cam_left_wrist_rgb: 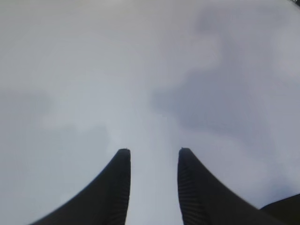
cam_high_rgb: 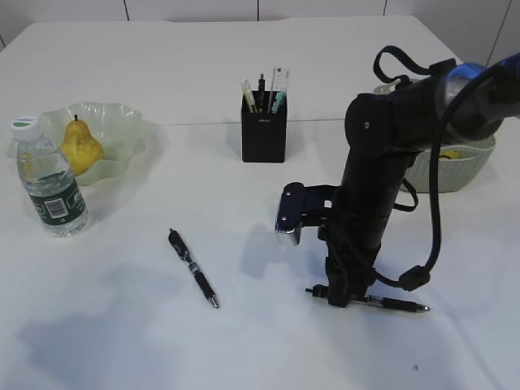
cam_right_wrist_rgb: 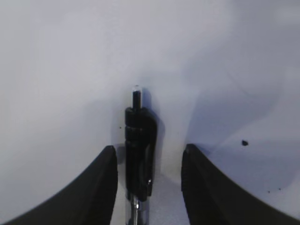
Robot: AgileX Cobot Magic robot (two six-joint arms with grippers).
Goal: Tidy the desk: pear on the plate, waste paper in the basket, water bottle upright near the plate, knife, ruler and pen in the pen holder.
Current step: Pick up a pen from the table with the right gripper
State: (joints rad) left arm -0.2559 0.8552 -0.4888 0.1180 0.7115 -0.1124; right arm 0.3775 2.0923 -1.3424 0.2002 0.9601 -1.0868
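Pear (cam_high_rgb: 80, 147) plated, bottle (cam_high_rgb: 50, 188) upright; two pens left. Right pincer (cam_right_wrist_rgb: 149, 161) open astride one pen (cam_right_wrist_rgb: 138, 145), left pincer (cam_left_wrist_rgb: 152, 187) half-open, empty.

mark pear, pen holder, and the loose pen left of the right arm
pear (cam_high_rgb: 81, 148), exterior view, on its yellow body.
pen holder (cam_high_rgb: 263, 136), exterior view, on its black front face.
loose pen (cam_high_rgb: 193, 269), exterior view, on mid-barrel.
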